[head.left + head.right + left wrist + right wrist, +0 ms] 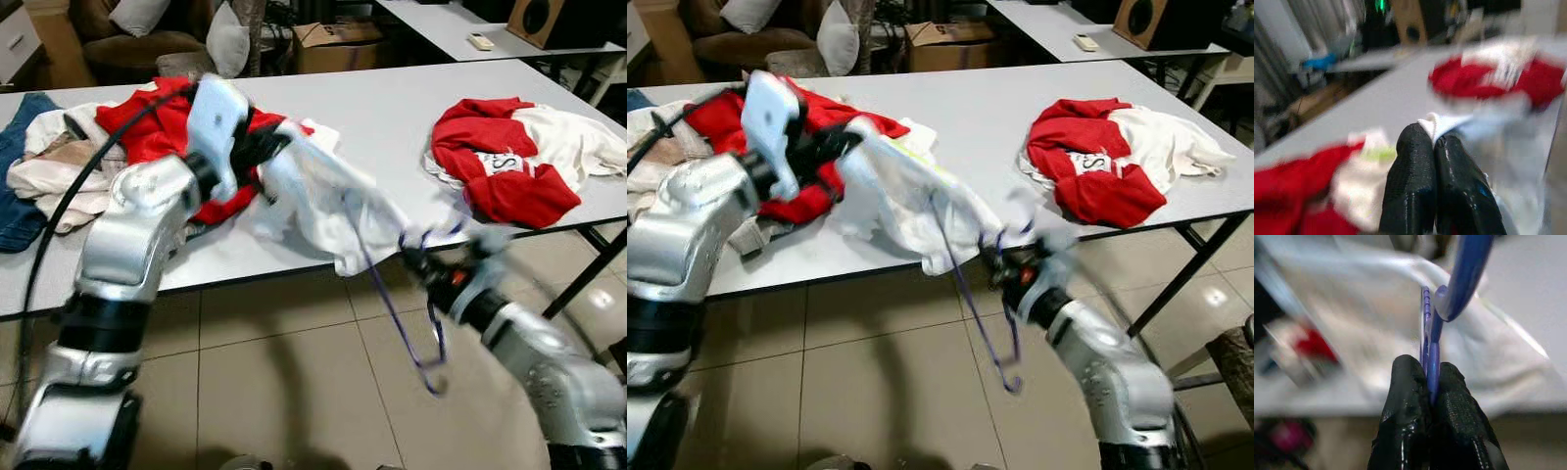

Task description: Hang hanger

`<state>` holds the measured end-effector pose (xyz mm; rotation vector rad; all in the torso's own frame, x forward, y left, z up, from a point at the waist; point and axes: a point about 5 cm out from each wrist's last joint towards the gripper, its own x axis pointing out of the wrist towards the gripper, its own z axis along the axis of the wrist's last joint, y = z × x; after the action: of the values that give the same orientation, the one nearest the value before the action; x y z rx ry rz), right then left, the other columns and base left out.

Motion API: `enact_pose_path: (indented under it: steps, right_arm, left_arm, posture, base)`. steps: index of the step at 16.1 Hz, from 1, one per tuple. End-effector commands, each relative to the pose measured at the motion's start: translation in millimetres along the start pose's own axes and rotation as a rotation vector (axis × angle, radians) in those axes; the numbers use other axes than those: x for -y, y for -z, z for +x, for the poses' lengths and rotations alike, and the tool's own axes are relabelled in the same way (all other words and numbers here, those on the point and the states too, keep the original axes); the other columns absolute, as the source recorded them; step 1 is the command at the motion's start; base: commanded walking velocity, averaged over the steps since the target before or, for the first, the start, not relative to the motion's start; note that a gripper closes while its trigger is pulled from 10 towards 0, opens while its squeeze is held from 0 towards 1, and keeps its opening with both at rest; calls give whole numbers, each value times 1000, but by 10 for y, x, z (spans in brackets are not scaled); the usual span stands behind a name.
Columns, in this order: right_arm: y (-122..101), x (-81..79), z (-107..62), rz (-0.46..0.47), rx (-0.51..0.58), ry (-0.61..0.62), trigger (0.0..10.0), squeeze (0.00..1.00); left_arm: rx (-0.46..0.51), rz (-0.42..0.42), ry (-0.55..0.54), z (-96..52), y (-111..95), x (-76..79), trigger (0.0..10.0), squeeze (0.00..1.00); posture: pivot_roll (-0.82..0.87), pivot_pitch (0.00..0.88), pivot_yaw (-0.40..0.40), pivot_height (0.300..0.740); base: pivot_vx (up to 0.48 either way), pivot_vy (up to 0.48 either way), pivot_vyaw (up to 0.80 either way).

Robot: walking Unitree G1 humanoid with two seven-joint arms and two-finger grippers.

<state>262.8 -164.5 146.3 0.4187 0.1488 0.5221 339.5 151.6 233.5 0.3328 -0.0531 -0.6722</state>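
A blue hanger [392, 304] hangs tilted off the table's front edge, its hook low over the floor and its upper end tucked in a white garment [323, 196]. My right gripper [416, 262] is shut on the hanger's bar, seen close in the right wrist view [1428, 372]. My left gripper [269, 147] is shut on an edge of the white garment [1437, 125], holding it lifted a little above the table. The garment drapes from there down over the table edge.
The grey table [382, 113] carries a red and white pile [88, 147] at the left with a blue garment [20, 186], and a red-and-white shirt [519, 162] at the right. Table legs [588, 269] stand at right. Tiled floor [265, 392] lies below.
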Motion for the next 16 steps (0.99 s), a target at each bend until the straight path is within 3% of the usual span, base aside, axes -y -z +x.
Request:
enact_pose_path:
  steps: [1, 3, 6, 8, 11, 12, 14, 16]
  right_arm:
    - [-161, -43, -12, 13, 76, -32, 10000, 0]
    - [-97, 143, -11, 117, 74, 116, 10000, 0]
    - [97, 147, -37, 211, -12, 157, 10000, 0]
    - [193, 288, -46, 322, -27, 285, 10000, 0]
    - [138, 302, 8, 507, 39, 310, 10000, 0]
    - [157, 302, 32, 495, 7, 312, 10000, 0]
    - [-25, 262, 156, 477, 56, 252, 10000, 0]
    - [-502, 153, 282, 539, 259, 132, 10000, 0]
  left_arm:
    - [-36, 20, -3, 0, 65, 12, 0, 0]
    - [-20, 10, -24, -20, 34, -7, 0, 0]
    - [37, 7, -91, -51, -76, -136, 0, 0]
    - [85, -21, -114, -86, -161, -189, 0, 0]
    - [73, -18, -161, -129, -126, -249, 0, 0]
    - [88, -33, -149, -124, -141, -227, 0, 0]
    - [59, -51, -56, -108, -59, -84, 0, 0]
    - [-46, -17, 33, -117, 175, 99, 0, 0]
  posture:
    - [-145, 0, -8, 740]
    - [-142, 0, -13, 740]
    - [-141, 0, -13, 740]
    - [-141, 0, -10, 740]
    - [-144, 0, -3, 740]
    - [-145, 0, -3, 740]
    - [-145, 0, -3, 740]
    - [-148, 0, -4, 740]
  base:
    - [0, 0, 0]
    - [0, 0, 0]
    - [0, 0, 0]
    - [0, 0, 0]
    - [0, 0, 0]
    - [0, 0, 0]
    - [0, 0, 0]
    - [0, 0, 0]
